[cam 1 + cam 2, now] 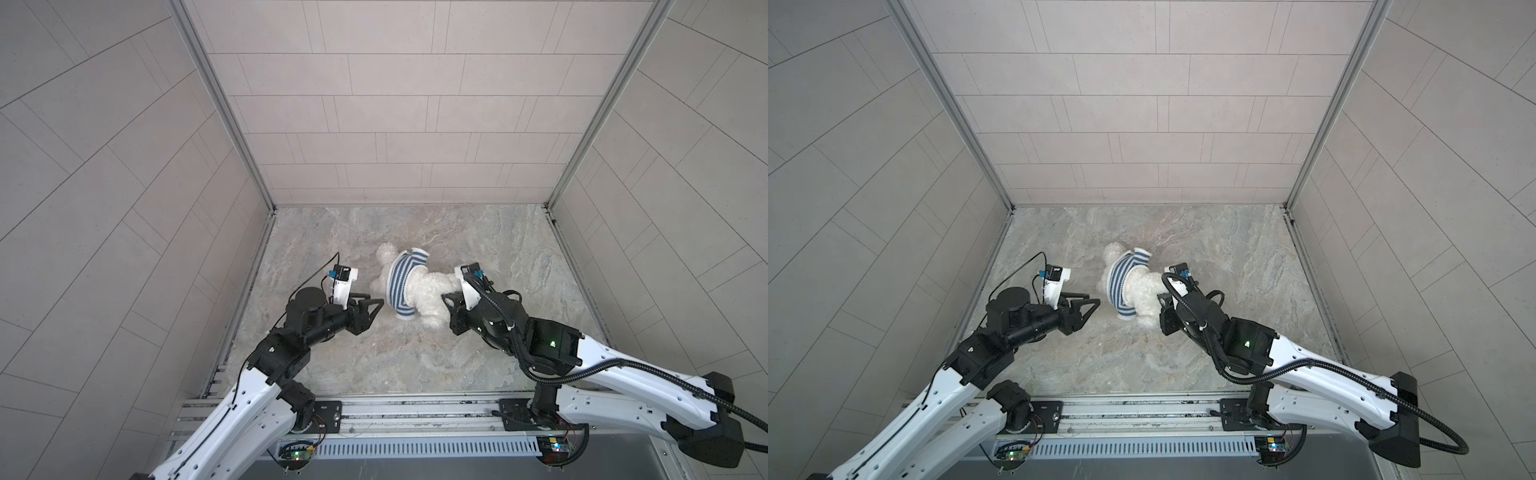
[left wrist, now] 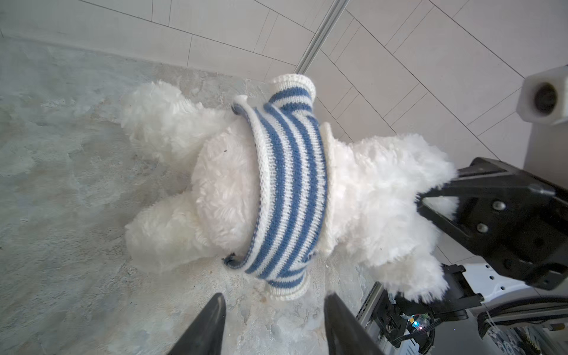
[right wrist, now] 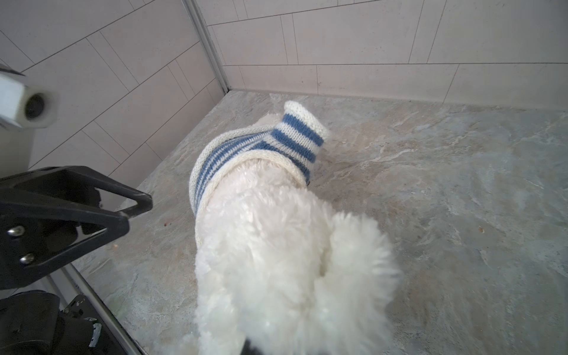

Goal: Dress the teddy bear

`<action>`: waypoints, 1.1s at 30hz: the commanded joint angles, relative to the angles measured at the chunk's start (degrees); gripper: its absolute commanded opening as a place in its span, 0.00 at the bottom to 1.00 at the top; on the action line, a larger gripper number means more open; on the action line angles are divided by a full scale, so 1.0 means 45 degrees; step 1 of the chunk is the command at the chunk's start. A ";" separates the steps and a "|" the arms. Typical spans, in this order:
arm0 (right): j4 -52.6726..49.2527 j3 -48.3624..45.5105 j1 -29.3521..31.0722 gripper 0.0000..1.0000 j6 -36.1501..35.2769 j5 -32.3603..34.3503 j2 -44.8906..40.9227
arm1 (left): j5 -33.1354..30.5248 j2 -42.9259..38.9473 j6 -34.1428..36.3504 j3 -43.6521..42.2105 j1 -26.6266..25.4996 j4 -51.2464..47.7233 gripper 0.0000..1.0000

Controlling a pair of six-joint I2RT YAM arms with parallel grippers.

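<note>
The teddy bear lies on its side on the marbled floor in both top views, legs to the left and head to the right. A blue-and-white striped shirt is bunched round its neck and chest, with both sleeves sticking out. Whether the arms are inside them is hidden. My right gripper is shut on the fluffy head, its tips buried in fur in the right wrist view. My left gripper stands open just left of the bear's legs, touching nothing.
Tiled walls close in the floor at the back and on both sides. An aluminium rail with the arm bases runs along the front edge. Bare marbled floor lies behind and to the right of the bear.
</note>
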 commanded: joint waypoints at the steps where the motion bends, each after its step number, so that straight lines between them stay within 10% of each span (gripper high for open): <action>1: 0.0414 0.0544 -0.0168 0.00 0.0386 -0.0774 -0.0417 | 0.0481 0.0498 -0.0703 0.0158 -0.0111 0.1919 0.55; 20: 0.0090 0.0743 -0.0308 0.00 -0.0004 -0.1564 -0.0239 | -0.2757 0.2133 0.1326 0.2244 -0.0979 -0.0716 0.34; 33: 0.0124 0.0531 -0.0328 0.00 -0.0038 -0.1478 -0.0350 | -0.2163 0.2849 0.1238 0.2527 -0.0990 -0.0644 0.10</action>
